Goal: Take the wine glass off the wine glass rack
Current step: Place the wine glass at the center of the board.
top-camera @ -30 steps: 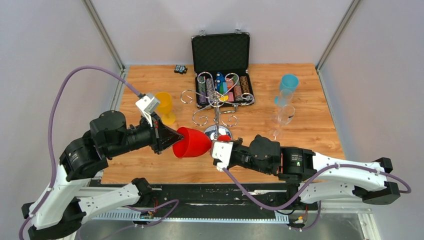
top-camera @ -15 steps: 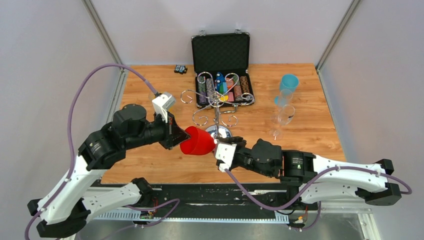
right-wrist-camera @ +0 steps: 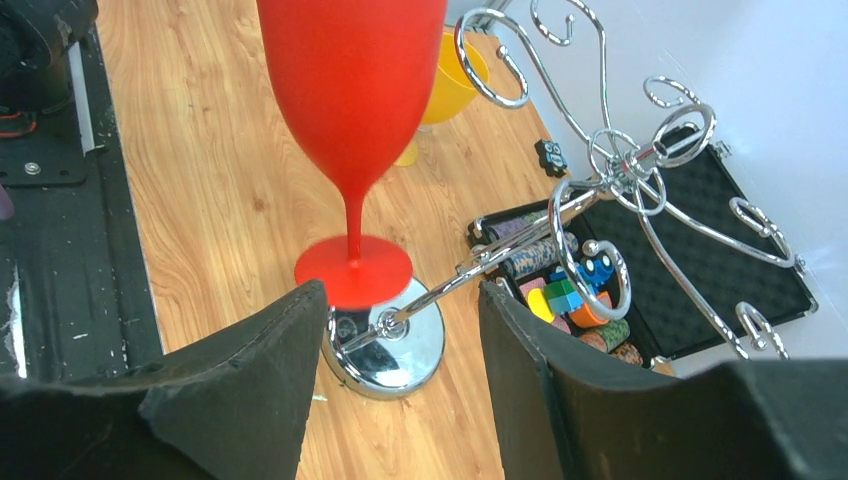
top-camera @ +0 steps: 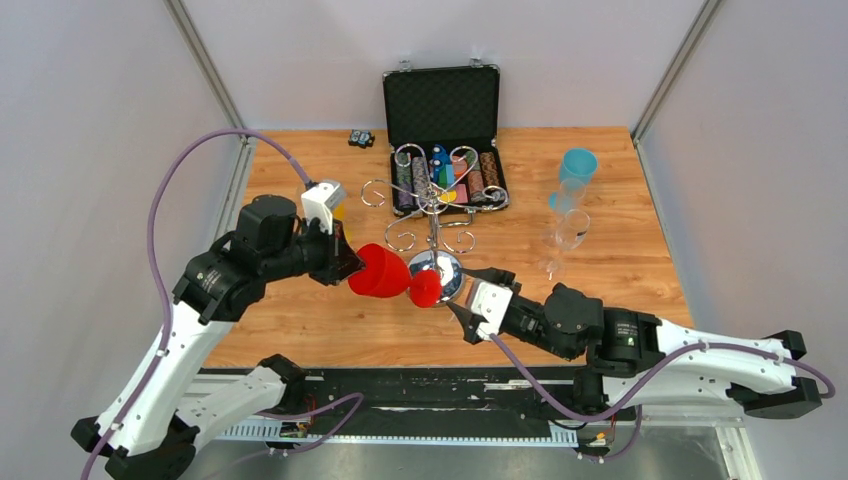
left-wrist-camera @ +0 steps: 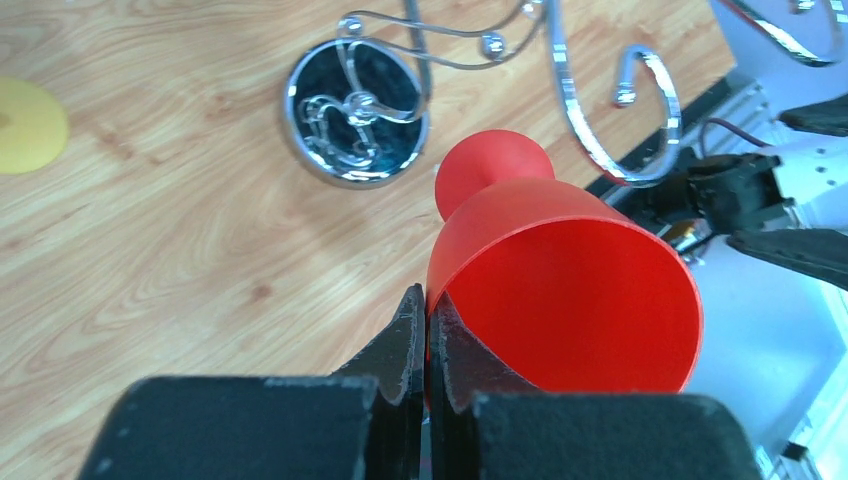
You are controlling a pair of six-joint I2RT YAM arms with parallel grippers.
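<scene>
Most of the job looks done: the red wine glass hangs free of the rack, hooked on none of its curls that I can see. It is carried above the surface, its foot at about 7 o'clock of the mirrored base. The left claw is pinched tight on the rim; the right claw stands spread wide and empty at the foot. Setting it down is left. From above, the glass is tilted, mouth up toward 10 o'clock, foot down toward 4.
</scene>
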